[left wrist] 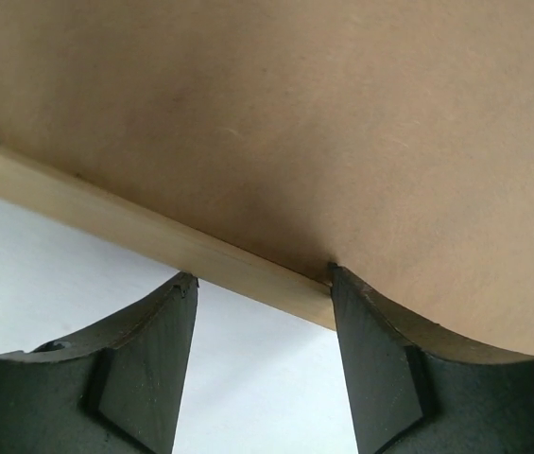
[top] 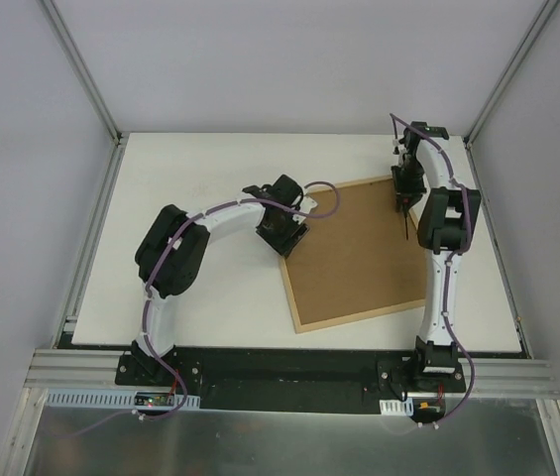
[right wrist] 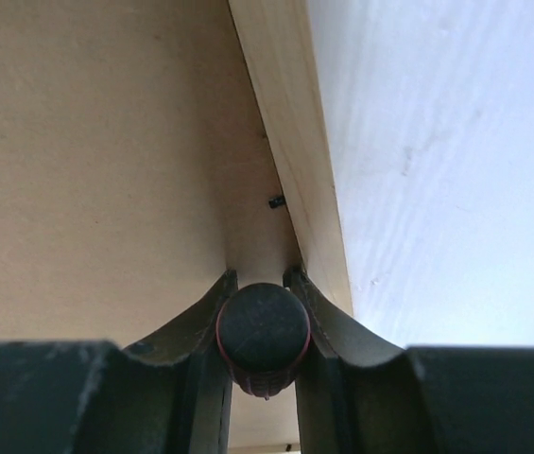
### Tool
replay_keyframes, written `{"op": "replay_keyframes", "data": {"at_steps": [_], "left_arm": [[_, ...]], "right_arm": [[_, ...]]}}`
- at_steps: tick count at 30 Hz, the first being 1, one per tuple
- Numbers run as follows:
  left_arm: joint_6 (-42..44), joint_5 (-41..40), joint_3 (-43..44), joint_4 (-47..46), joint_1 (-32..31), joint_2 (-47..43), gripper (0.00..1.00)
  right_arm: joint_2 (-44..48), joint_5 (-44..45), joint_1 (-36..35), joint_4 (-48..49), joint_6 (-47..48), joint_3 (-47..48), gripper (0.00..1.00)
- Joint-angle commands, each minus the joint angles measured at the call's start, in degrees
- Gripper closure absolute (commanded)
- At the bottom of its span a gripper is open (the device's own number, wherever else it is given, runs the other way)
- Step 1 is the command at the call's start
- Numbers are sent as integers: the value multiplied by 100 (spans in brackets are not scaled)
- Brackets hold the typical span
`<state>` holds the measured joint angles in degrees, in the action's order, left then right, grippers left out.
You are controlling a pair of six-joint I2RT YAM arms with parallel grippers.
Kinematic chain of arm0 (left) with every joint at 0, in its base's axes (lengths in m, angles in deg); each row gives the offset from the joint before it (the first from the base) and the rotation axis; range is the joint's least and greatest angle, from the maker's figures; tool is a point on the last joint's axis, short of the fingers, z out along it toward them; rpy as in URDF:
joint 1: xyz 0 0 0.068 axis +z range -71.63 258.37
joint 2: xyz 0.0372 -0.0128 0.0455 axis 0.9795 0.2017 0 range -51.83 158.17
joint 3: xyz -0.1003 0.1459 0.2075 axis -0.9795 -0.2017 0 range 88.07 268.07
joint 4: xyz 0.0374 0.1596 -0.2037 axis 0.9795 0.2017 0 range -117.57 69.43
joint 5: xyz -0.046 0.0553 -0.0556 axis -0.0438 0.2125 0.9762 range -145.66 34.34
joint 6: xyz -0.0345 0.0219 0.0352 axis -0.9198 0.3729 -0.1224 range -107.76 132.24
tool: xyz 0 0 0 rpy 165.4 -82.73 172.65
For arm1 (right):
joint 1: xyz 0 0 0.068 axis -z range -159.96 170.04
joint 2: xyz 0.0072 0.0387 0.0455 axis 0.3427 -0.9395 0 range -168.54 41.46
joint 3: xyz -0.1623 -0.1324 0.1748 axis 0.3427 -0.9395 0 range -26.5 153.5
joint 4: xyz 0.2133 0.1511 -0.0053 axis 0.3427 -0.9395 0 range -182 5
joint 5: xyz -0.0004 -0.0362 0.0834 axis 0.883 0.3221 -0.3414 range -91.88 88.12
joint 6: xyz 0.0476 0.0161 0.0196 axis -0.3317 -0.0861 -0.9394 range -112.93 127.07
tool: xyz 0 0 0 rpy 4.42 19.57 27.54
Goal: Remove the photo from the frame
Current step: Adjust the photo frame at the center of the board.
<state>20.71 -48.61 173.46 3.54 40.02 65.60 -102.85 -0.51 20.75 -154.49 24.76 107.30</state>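
The frame (top: pixel 359 253) lies back-up and skewed on the right half of the white bench (top: pixel 210 178), its brown fibreboard ringed by a thin, pale wood rail. The left hand (top: pixel 287 246) sits at the frame's left edge. Its fingers stand apart, one tip on the bench side of the rail and the other on the board. The right hand (top: pixel 399 188) hovers over the far right edge, clamped on a black stick (top: pixel 399 216) with a round, red-rimmed cap. A small dark clip (right wrist: pixel 274 200) sits beside the rail there. Pale grey walls (top: pixel 289 59) with aluminium corner posts enclose the bench. A black plate on a metal rail (top: pixel 289 372) carries both arm bases.
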Motion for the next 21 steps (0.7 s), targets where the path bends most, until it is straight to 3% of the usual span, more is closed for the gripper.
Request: {"op": "replay_keyframes", "data": {"at_steps": [1, 4, 8, 14, 21], "left_arm": [[375, 472, -497, 1547, -358, 133, 42], [217, 534, 116, 1547, -104, -228, 40], [189, 570, 1618, 1494, 520, -317, 37], [910, 394, 3342, 1485, 960, 929, 34], [1552, 771, 4161, 1468, 1014, 1976, 33]], "right_arm": [[60, -3, -308, 445, 269, 253, 100], [674, -495, -440, 700, 489, -238, 100], [1825, -813, -475, 779, 612, -1187, 100], [3750, -919, -335, 718, 928, -3331, 100], [5245, -840, 148, 543, 1991, -5336, 100]]}}
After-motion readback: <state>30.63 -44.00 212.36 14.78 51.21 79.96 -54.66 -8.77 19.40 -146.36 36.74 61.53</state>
